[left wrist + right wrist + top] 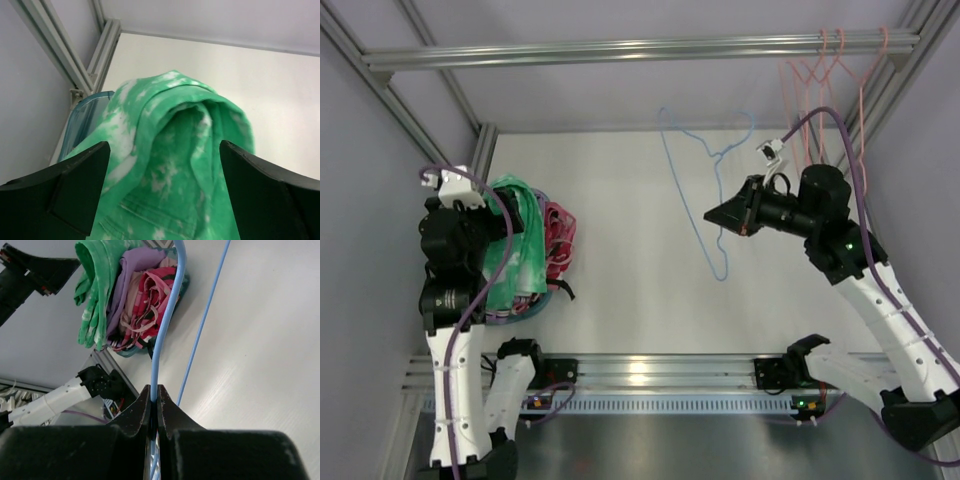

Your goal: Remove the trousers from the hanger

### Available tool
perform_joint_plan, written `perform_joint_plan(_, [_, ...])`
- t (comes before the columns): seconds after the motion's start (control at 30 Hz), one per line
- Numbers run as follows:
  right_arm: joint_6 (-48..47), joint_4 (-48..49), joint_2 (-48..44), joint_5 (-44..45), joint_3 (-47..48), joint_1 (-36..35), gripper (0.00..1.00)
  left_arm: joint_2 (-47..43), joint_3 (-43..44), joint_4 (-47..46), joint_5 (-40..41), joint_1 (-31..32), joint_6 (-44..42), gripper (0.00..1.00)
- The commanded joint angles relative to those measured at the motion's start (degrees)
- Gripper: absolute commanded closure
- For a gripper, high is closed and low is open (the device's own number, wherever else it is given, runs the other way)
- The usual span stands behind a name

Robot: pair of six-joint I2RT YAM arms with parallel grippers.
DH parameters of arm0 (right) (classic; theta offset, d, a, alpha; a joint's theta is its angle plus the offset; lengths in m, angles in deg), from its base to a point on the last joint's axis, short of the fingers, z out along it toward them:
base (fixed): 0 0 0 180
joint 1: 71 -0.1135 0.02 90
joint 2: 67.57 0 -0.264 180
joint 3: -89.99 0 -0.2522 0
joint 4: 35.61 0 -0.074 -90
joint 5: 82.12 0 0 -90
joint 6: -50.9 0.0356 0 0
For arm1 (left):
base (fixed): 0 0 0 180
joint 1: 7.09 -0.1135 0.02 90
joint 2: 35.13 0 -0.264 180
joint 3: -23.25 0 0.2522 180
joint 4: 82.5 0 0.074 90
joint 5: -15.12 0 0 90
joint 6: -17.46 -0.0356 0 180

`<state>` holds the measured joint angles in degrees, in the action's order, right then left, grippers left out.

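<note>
Top: trousers (515,240) heaped at the left of the table (640,300), under the left arm.
Left wrist: left gripper (165,150) spread wide, trousers between its fingers, ungripped.
Right wrist: right gripper (154,388) pinched on the hanger (167,320) wire; trousers well apart.

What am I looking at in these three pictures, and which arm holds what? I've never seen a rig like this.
Two robot arms, the left arm and the right arm, are bolted at the near edge of a white table, each ending in a two-finger pincer. The wide picture looks down from above and behind; the other two come from wrist cameras. The right pincer is shut on the bare light-blue hanger. The left pincer is open, a finger on each side of the green trousers. The trousers lie draped over a purple cloth and a red-pink cloth in a bluish tub at the table's left. Pink hangers hang on the rail at the back right.
</note>
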<state>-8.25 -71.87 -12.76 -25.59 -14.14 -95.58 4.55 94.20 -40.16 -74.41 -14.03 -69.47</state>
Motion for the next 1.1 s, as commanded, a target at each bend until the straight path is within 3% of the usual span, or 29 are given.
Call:
perform_joint_plan(0.0, [-3.69, -2.80, -2.86, 4.20, 4.95, 0.23, 1.00, -2.15, 4.94, 4.73, -5.64, 0.26, 2.03, 0.02])
perform_joint_plan(0.27, [-9.13, -13.78, 0.56, 14.74, 14.43, 0.14, 1.00, -0.92, 10.31, 7.19, -10.57, 0.26, 2.02, 0.01])
perform_joint_plan(0.67, [-21.44, -25.48, 21.10, 27.75, 40.01, 1.11, 1.00, 0.22, 13.47, 7.19, -12.86, 0.26, 5.02, 0.01])
perform_joint_plan(0.83, [-21.10, -30.22, 29.03, 25.23, 50.64, 5.23, 1.00, -0.74, 13.48, 7.11, -11.19, 0.26, 3.44, 0.01])
perform_joint_plan(1.07, [-20.48, -31.19, 35.36, 21.53, 56.63, 11.74, 1.00, -1.80, 12.07, 7.11, -10.32, 0.26, 3.08, 0.01])
